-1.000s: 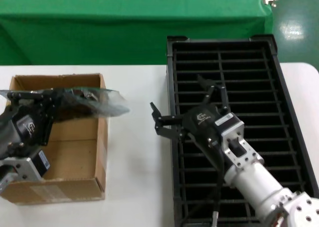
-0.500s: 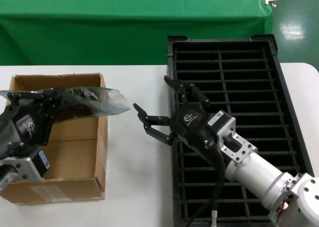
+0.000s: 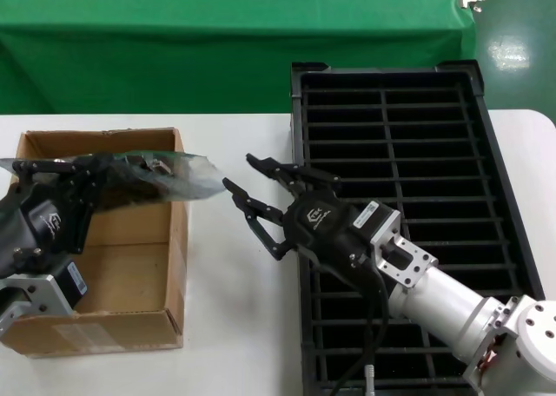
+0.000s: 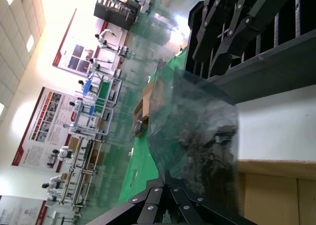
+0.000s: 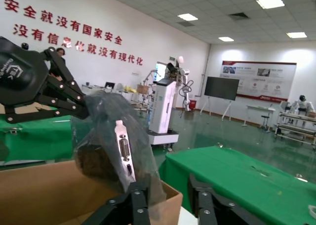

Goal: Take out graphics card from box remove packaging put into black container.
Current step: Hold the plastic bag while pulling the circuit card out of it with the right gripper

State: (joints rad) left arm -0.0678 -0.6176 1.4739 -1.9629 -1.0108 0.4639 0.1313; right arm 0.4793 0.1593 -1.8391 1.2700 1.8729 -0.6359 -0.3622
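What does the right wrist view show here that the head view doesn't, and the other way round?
Only the right wrist view shows the card's silver bracket with its ports, seen through the plastic. Only the head view shows the black tray, the whole cardboard box, and the right tool open between box and tray. Both show the left tool shut on the bagged card, held above the box.

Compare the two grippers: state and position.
The left gripper is shut on the bagged graphics card, while the right gripper is open and empty. Left is above the box; right hangs between box and black container. Both are black, multi-link.
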